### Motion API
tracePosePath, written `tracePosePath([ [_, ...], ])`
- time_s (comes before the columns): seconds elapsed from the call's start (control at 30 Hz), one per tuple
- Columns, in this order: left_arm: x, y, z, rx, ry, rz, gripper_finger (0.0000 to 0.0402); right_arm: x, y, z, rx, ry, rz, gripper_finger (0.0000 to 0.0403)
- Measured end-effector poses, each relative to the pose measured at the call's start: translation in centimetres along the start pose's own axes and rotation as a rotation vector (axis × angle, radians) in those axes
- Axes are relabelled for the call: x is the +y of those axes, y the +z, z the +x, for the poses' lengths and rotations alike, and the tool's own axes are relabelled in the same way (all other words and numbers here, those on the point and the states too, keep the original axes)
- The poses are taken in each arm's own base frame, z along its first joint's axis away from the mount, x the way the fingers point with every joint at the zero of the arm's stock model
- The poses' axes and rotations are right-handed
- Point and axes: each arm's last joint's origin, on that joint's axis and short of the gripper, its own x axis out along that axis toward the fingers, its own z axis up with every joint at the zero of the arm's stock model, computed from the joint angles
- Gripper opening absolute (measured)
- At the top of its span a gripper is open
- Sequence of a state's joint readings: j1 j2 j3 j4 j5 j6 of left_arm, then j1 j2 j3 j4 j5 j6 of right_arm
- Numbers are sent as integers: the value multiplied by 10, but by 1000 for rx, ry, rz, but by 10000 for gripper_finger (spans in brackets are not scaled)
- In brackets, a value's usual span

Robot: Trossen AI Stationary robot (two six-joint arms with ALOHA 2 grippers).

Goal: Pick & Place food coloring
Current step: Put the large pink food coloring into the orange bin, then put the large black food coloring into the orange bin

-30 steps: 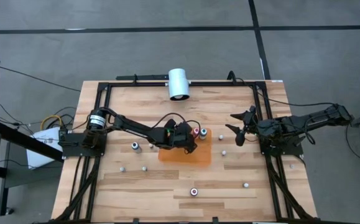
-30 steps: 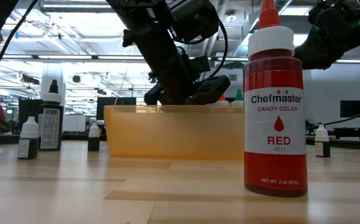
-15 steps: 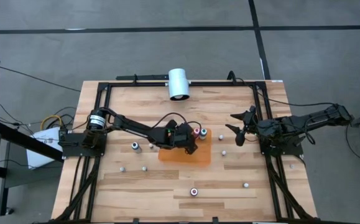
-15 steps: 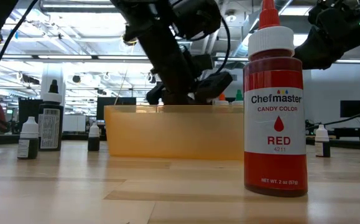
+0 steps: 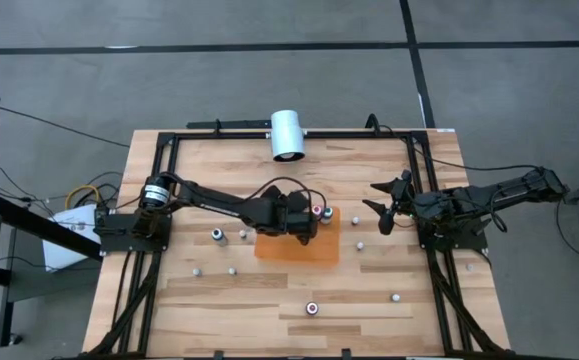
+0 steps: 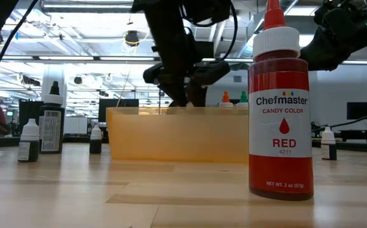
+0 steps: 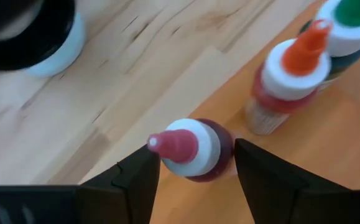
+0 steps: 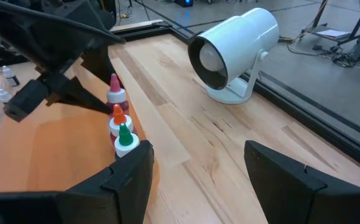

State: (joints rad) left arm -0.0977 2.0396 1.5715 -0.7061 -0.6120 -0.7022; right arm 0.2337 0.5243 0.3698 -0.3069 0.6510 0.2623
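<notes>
Three small food coloring bottles stand upright in a row at the far right corner of the orange tray (image 5: 294, 247): one pink-topped (image 7: 189, 149), one orange-topped (image 7: 291, 68) and one green-topped (image 7: 350, 22). My left gripper (image 7: 197, 155) hangs open just above the pink-topped bottle, one finger on either side of its cap, slanting down from the table's left. In the high view this gripper (image 5: 307, 222) is over the tray. My right gripper (image 5: 382, 207) waits open at the table's right side, raised off the wood.
A large red Chefmaster bottle (image 6: 280, 107) stands near the front edge. More small bottles are scattered on the wood, such as two left of the tray (image 5: 219, 236) and one to its right (image 5: 359, 244). A white cylinder lamp (image 5: 287, 135) sits at the far edge.
My left gripper has risen out of the tray and tipped a little, staying open. The pink-topped bottle stays standing in the tray below it.
</notes>
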Motion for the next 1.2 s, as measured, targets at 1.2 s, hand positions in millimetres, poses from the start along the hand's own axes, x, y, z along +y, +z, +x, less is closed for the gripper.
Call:
tracePosePath([
  [1.2,14,23,-82,158,159,174,197,0,0,0,3,-1,-2,240],
])
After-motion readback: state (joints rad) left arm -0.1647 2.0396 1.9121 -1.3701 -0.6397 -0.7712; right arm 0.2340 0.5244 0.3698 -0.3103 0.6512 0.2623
